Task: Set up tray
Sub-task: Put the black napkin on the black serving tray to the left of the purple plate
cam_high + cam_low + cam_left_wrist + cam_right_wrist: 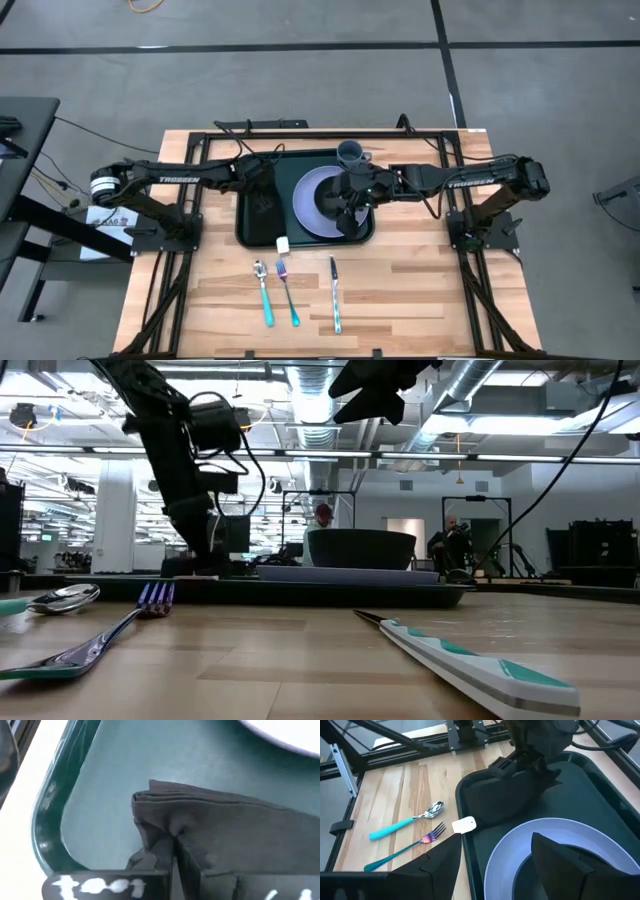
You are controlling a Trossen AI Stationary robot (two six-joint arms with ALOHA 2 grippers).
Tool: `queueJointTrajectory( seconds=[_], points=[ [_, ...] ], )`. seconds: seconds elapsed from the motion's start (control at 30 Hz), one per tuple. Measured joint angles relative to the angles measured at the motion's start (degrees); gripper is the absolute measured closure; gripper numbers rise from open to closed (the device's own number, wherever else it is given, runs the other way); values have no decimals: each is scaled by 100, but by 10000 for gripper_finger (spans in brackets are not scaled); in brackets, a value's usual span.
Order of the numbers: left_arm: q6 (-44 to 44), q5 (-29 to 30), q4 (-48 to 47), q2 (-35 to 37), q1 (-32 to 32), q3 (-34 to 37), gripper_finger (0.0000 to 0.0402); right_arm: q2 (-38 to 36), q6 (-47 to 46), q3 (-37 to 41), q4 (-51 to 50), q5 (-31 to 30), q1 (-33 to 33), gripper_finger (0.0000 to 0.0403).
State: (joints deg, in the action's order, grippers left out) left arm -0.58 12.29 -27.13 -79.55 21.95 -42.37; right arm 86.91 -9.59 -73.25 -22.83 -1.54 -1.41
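Pinching the black napkin (210,830) with fingers clamped together, the left gripper (172,865) could drag it crooked across the green tray (246,228) mid-surface; right gripper (350,205) hovers spread over the plate (312,200), risking a knock.

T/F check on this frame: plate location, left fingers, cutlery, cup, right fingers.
1. The plate lies inside the tray. True.
2. The left gripper has its fingers spread wide above bare wood. False: they are shut on the dark napkin lying in the tray.
3. The spoon, fork and knife lie in the tray. False: all three lie on the table, outside it.
4. A grey cup stands at the tray's far edge. True.
5. The right gripper hangs open over the plate. True.
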Motion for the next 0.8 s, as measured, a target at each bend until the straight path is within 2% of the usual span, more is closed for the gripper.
queueJointTrajectory(
  seconds=[0.27, 0.47, 0.8],
  points=[
    [652, -41, 331, -489, 232, 0, 401, -2, -98, 0, 2, 1, 126, 173],
    [948, 105, 739, -500, 375, 0, 401, -2, -104, 0, 2, 2, 220, 173],
    [1599, -81, 1153, -500, 593, 0, 391, -2, -102, 0, 2, 2, 318, 173]
  ],
)
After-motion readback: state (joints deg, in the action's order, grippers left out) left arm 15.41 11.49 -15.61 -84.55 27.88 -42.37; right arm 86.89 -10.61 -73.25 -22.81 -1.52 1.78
